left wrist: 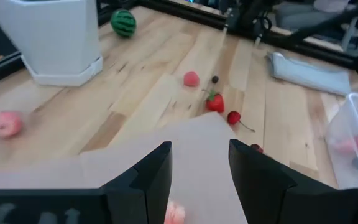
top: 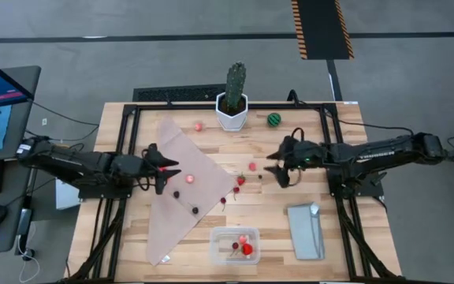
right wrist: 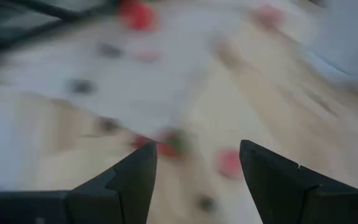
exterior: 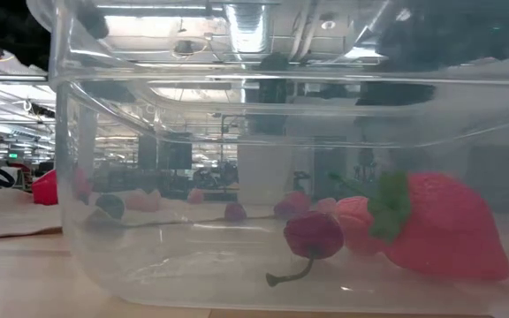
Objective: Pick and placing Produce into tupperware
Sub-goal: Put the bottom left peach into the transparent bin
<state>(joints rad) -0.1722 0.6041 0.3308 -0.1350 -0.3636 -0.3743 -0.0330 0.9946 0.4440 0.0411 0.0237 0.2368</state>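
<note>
Tupperware (top: pixel 234 244): a small clear tub stood at the table's near edge, about midway along it. It already held a large strawberry (exterior: pixel 444 231), a paler pink piece (exterior: pixel 353 221) and a dark cherry with a stem (exterior: pixel 312 237).

Grey-blue folded cloth: it lay flat beside the tub, toward the near right corner.

Beige cloth (top: pixel 184 185): it was spread over the left half of the table, from the near edge toward the middle, with two dark cherries (top: pixel 194 210) and a pink bit (top: pixel 189 180) on it.

Left gripper (top: pixel 162 170): it hung over the cloth's left side, fingers released with a clear gap and nothing between them. The pink bit lay just beyond its tips.

Loose produce mid-table: a small strawberry (left wrist: pixel 215 102), a red cherry (left wrist: pixel 233 117) and a pink piece (left wrist: pixel 191 78) sat just off the cloth's right corner.

Right gripper (top: pixel 278 167): it was over the middle of the table, just right of that cluster, fingers spread wide and empty.

Far edge: a cactus in a white pot (top: pixel 233 101), a green striped ball (top: pixel 274 120) and a pink piece (top: pixel 198 125) remained.

Step in hand, as a judgement: a pick had not yet begun. The pieces were tiny and round, so each gripper would do best to centre one piece between its fingers, descend straight, close gently, and avoid snagging the cloth or nudging neighbours.
</note>
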